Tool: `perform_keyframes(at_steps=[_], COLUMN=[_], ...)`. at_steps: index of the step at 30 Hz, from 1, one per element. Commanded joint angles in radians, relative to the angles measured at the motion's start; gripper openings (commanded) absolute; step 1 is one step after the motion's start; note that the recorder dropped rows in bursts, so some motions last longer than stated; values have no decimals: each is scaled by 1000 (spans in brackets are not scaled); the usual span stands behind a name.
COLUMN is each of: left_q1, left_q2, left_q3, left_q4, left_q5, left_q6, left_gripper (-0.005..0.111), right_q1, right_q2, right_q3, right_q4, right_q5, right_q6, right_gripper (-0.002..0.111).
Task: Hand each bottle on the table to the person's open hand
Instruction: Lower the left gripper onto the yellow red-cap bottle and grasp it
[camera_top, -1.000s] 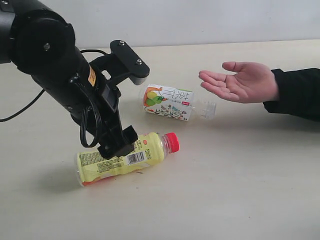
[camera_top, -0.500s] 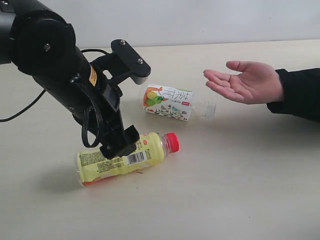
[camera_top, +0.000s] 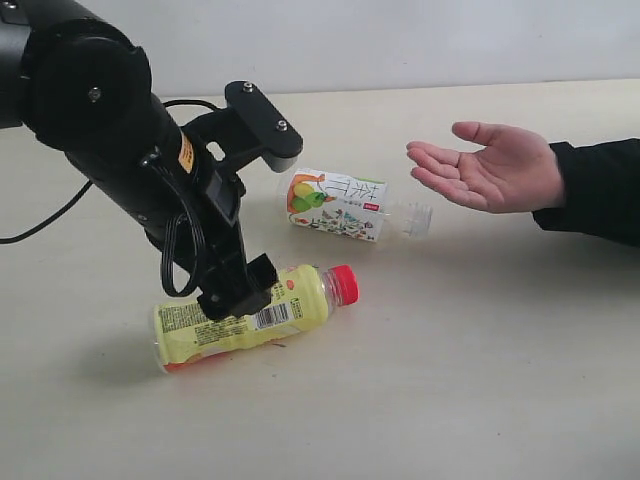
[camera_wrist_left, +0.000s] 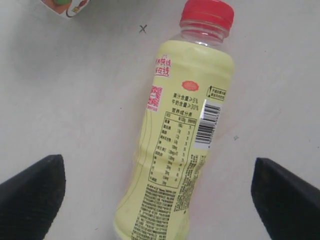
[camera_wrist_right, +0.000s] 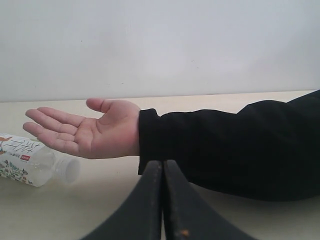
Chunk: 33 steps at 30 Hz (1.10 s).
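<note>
A yellow-labelled bottle (camera_top: 250, 318) with a red cap lies on its side on the pale table (camera_top: 450, 380). My left gripper (camera_top: 235, 290) hangs just above its middle, open, its two fingertips (camera_wrist_left: 32, 187) wide on either side of the yellow-labelled bottle (camera_wrist_left: 180, 150) and apart from it. A clear bottle with a white fruit label (camera_top: 345, 205) lies behind, also in the right wrist view as the clear bottle (camera_wrist_right: 27, 160). The person's open hand (camera_top: 490, 165) is held palm up at the right, black sleeve behind; the hand (camera_wrist_right: 87, 130) shows in the right wrist view too. My right gripper (camera_wrist_right: 162, 167) is shut and empty.
A black cable (camera_top: 45, 215) trails from the left arm over the table's left side. A pale wall (camera_top: 400, 40) rises behind the table's far edge. The black sleeve (camera_wrist_right: 230, 150) fills the space just beyond my right fingertips.
The person's hand drifted slightly right, then held. My left gripper has stayed over the yellow-labelled bottle with hardly any movement.
</note>
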Motion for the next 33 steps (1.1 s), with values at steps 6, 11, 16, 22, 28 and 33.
perform_keyframes(at_steps=[6,11,16,22,28,33], left_q1=[3,3,3,3,3,3], left_q2=[-11,-11,-11,23,107,161], left_q3=[3,3,3,3,3,3], left_q4=[-36,-40,-40,-40,-40,-38], left_q5=[37,59,47,22,-8,-45], left_q6=[112,153,186,186,208,221], left_gripper=[96,96,96,96,96,96], right_q1=[3,3,3,3,3,3], right_q2=[-5,-5,-5,-5,-5,-5], right_q3=[5,5,5,5,5,5], right_q4=[-7,-7,-7,-7,-7,-7], right_q5=[-5,-5,-5,-5,-5,-6], right_q6=[-4,-4,-4,-4,-4,-6], right_gripper=[0,0,0,0,0,0])
